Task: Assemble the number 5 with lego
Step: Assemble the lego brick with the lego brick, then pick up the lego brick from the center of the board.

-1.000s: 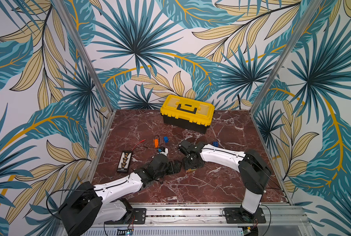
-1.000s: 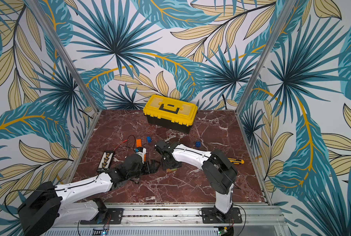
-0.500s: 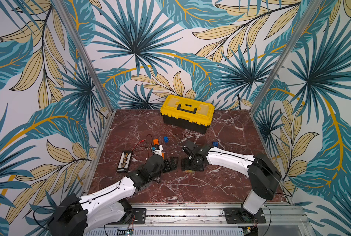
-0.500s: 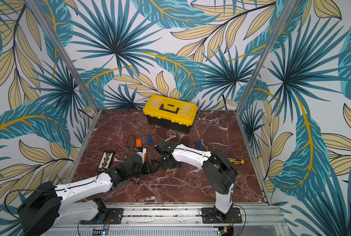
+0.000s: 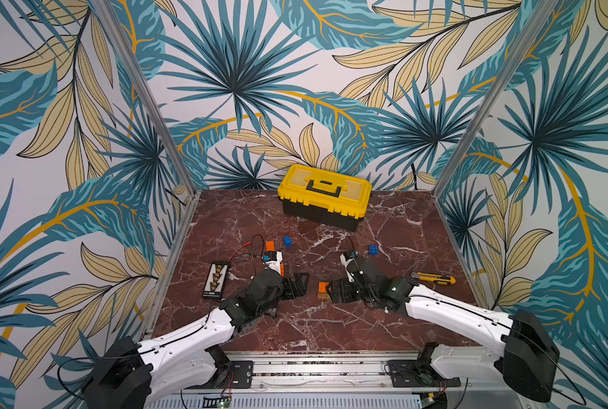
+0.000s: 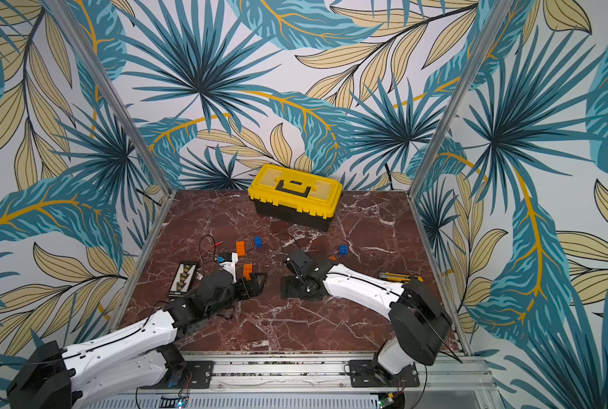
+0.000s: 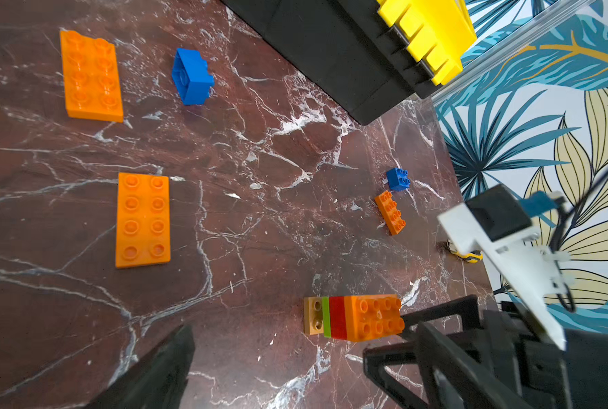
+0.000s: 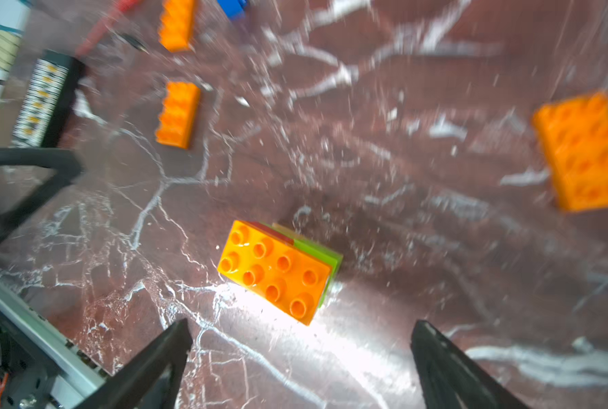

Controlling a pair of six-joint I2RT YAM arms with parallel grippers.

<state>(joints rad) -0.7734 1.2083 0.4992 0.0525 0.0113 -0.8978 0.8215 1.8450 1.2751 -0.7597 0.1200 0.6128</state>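
right wrist: lego stack (image 8: 274, 272) lies loose nr right hand (image 8: 300, 324).

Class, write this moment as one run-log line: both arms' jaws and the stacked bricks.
brick stack: resting on table, unheld | left jaws: open, empty | right jaws: open, facing stack

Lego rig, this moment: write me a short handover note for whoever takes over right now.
Left claw: open, empty.
Right claw: open, empty; the brick stack sits just ahead of its tips, not gripped.
Where: the stack (orange, red, green and tan layers) is mid-table between the two claws. Loose orange bricks and blue bricks lie farther back, toward the toolbox.
Done: four layers joined.
Left: no 5 shape yet; the loose bricks are not attached.
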